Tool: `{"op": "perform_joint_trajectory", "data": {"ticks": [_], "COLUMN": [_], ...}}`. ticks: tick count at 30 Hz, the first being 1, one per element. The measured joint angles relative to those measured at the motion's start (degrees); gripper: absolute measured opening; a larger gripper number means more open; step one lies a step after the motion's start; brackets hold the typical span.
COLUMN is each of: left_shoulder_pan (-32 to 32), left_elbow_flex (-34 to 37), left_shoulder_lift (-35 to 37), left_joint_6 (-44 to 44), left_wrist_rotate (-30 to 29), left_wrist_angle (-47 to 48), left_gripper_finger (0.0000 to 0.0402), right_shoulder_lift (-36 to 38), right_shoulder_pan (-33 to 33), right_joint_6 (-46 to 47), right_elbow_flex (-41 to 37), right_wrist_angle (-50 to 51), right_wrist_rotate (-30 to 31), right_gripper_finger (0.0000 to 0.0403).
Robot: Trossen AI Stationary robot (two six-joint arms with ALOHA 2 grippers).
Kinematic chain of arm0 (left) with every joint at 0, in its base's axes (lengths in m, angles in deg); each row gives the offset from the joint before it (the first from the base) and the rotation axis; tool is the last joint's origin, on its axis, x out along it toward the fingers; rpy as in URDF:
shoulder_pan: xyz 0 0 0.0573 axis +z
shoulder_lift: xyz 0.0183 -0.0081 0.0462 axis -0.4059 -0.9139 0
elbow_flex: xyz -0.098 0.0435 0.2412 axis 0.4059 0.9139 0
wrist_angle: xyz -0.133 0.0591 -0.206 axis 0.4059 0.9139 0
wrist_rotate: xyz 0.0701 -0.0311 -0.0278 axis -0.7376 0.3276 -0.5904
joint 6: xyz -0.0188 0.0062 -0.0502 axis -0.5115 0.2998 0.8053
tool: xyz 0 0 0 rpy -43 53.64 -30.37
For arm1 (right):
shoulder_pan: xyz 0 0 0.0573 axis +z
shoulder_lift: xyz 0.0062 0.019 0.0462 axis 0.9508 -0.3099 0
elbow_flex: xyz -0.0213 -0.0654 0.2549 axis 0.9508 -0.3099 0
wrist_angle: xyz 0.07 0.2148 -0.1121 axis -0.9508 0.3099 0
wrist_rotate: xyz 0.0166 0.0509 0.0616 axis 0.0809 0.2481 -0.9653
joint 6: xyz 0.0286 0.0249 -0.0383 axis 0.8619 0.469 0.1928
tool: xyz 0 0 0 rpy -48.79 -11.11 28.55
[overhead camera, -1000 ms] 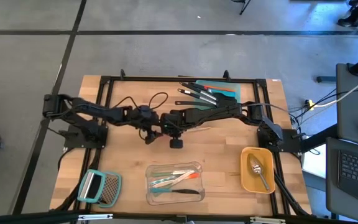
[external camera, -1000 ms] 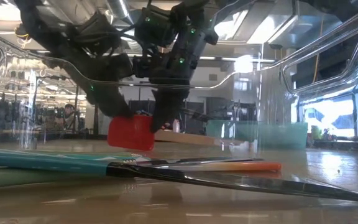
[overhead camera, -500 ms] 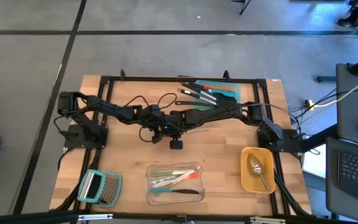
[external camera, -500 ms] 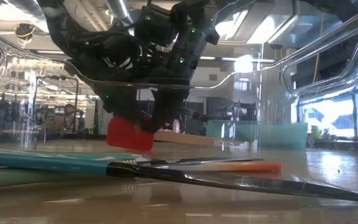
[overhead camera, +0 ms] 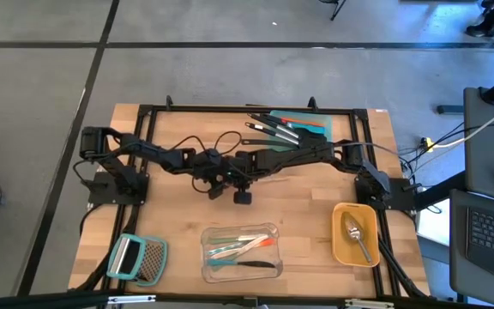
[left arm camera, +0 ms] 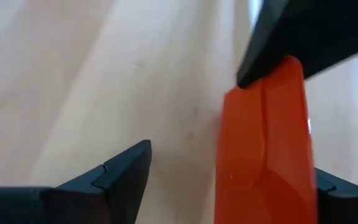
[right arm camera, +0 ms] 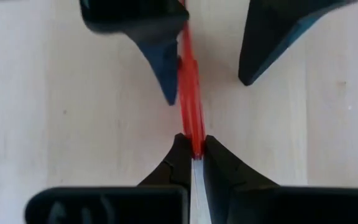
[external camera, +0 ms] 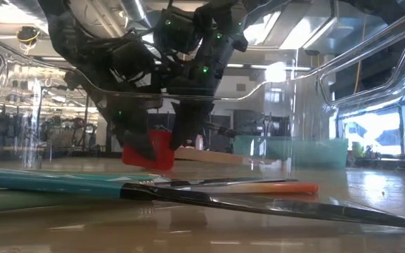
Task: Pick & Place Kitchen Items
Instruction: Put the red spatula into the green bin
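Observation:
The wooden-handled red spatula hangs over the table's middle, its red blade (external camera: 159, 156) on edge and its wooden handle (external camera: 209, 156) running level away from it. My right gripper (right arm camera: 192, 144) is shut on it from above. My left gripper (left arm camera: 232, 163) is open, with one finger on each side of the blade (left arm camera: 263, 155); in the right wrist view its fingers (right arm camera: 164, 62) straddle the blade's free end (right arm camera: 190, 93). In the high view both grippers meet at the table's centre (overhead camera: 230, 174). My right gripper pinches the spatula between its two fingers where the red blade meets the pale handle (right arm camera: 194, 138). The fingers point steeply down and lie across the spatula, whose blade stands on edge. My left gripper has one finger close against the blade's flat side (left arm camera: 303, 168); whether it touches I cannot tell.
A teal container (overhead camera: 316, 126) with black spatulas stands at the far edge. Near the front edge are a clear container (overhead camera: 240, 251) holding slim tools, a yellow container (overhead camera: 355, 233) with a spoon and a teal-handled grater (overhead camera: 137, 257). Black frame rails (overhead camera: 144, 137) border the table.
My left gripper has gone down and toward the table's right, up to the red blade, tipping further downward; its open fingers now stand on either side of the blade. The spatula and my right gripper have kept still.

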Motion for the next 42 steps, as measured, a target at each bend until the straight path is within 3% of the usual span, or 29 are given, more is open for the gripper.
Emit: {"op": "perform_joint_trajectory", "data": {"ticks": [6,13,21,32,34,38,42], "left_shoulder_pan": [-2.48,-0.88,-0.88,-0.90,-0.90,-0.86,-0.94], "left_elbow_flex": [0.06,0.00,0.00,0.02,0.02,0.02,0.02], "left_shoulder_lift": [0.00,0.00,0.02,0.02,0.02,0.06,0.07], "left_joint_6": [1.96,4.63,0.27,1.31,1.76,2.63,4.24], "left_wrist_rotate": [-9.63,-2.64,-2.07,-1.95,-1.58,0.85,2.28], "left_wrist_angle": [-0.61,0.25,1.29,1.05,1.03,1.73,1.60], "left_gripper_finger": [0.0217,0.0153,0.0145,0.0138,0.0115,0.0025,0.0016], "right_shoulder_lift": [0.02,0.04,0.04,0.04,0.04,0.32,1.00], "right_shoulder_pan": [0.02,-0.17,-0.11,-0.09,-0.06,0.00,-0.19], "right_joint_6": [-0.78,-0.66,-0.90,-0.88,-0.90,0.58,3.22], "right_elbow_flex": [-0.07,-0.05,-0.07,-0.07,-0.07,-0.13,-0.39], "right_wrist_angle": [0.30,0.24,0.28,0.28,0.28,0.34,3.44], "right_wrist_rotate": [0.67,-0.82,-0.77,-0.79,-0.67,-0.34,-0.21], "right_gripper_finger": [0.0015,0.0012,0.0012,0.0012,0.0012,0.0024,0.0084]}}
